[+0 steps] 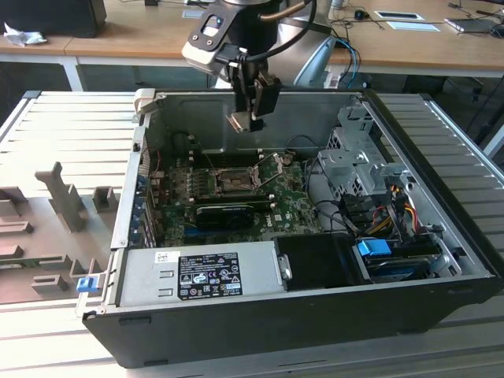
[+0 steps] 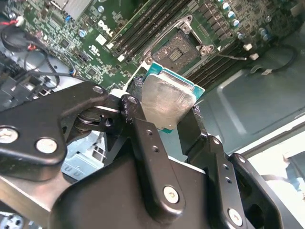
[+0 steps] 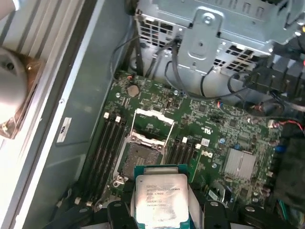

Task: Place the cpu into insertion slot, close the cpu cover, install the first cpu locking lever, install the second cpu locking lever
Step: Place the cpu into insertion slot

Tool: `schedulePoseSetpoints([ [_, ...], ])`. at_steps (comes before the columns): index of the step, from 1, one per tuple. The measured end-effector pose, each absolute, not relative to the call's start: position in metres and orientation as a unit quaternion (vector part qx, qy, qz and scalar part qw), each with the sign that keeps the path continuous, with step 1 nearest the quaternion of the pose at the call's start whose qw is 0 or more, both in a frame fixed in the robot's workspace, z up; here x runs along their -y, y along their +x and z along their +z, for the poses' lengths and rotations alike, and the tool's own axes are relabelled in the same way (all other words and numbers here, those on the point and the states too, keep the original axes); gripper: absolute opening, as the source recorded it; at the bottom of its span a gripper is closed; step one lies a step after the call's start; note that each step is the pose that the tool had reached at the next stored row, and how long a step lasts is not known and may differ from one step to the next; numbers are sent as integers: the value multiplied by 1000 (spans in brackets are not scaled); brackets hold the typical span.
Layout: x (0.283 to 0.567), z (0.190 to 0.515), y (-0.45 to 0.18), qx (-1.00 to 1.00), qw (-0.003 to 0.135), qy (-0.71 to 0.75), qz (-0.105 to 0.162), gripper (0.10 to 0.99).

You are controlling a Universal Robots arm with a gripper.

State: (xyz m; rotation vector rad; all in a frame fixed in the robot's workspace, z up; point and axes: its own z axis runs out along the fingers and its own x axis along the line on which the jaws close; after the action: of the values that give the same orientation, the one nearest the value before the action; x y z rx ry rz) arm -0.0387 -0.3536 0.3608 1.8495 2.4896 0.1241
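Gripper holds the cpu above the open computer case.
The jaws are closed on two opposite edges of the cpu, which hangs in free air well above the insertion slot. The slot lies bare, and the cpu cover stands raised at one edge. Memory slots run close along both sides. The fingers hide the cpu's gripped edges.

Silver-topped cpu held above open insertion slot, cpu cover raised
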Motion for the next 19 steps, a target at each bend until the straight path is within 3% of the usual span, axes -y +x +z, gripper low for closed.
schedulePoseSetpoints([
  [19,354,360,-39,-723,24,689,37,533],
])
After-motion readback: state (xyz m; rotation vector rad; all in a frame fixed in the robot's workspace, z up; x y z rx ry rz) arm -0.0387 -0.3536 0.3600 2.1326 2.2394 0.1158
